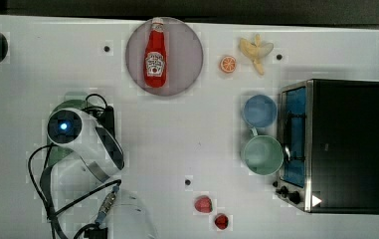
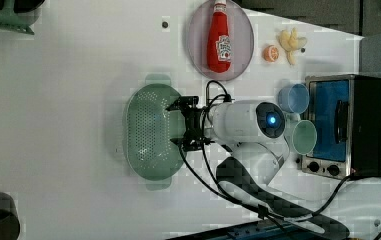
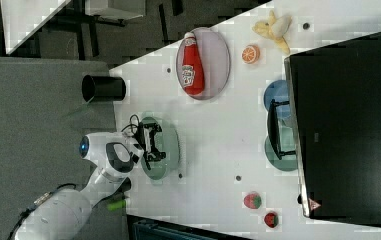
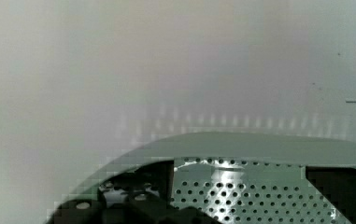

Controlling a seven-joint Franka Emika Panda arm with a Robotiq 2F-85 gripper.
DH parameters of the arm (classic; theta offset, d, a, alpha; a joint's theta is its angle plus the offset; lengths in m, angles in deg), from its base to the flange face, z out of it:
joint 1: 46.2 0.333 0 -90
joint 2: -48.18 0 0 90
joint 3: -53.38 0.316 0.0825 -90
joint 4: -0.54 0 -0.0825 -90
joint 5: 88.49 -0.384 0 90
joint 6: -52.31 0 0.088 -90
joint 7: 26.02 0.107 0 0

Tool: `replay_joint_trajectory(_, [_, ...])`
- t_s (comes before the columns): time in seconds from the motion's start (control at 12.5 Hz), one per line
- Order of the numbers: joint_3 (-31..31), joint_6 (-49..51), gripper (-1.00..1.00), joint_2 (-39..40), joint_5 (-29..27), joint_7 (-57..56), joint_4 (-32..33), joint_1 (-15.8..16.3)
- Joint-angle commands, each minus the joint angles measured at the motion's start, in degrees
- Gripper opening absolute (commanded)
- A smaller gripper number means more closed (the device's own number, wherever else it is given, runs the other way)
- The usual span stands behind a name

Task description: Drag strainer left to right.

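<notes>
**Open gripper over the strainer's edge**

Gripper point(image 2: 178, 126) stands with its fingers spread wide and holding nothing, poised over the strainer's point(image 2: 150, 131) rim on the side nearest the arm; in the wrist view the dark fingers point(image 4: 140, 189) sit at either side of the perforated bowl point(image 4: 241, 196). Whether they touch the plastic, I cannot tell.

White table point(image 1: 177, 134) carries everything. At the top view's right stands the black toaster oven point(image 1: 341, 144), with the blue cup point(image 1: 259, 110) and green mug point(image 1: 261, 155) just beside its door. The strainer lies at the top view's left, mostly hidden under the arm point(image 1: 85, 142). A grey plate point(image 1: 189, 55) holds the ketchup bottle point(image 1: 155, 54). Smaller still: banana point(image 1: 255, 50), orange half point(image 1: 228, 64), two strawberries point(image 1: 203, 204).
</notes>
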Motion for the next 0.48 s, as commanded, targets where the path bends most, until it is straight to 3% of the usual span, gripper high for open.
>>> replay_joint_trajectory(0.08, [-2.49,-0.08,1.00,-0.82,-0.65,2.24,2.95,-1.73])
replay_joint_trajectory(0.48, [-3.88,-0.23,1.00,-5.29,-0.65,-2.76,8.33,-5.48])
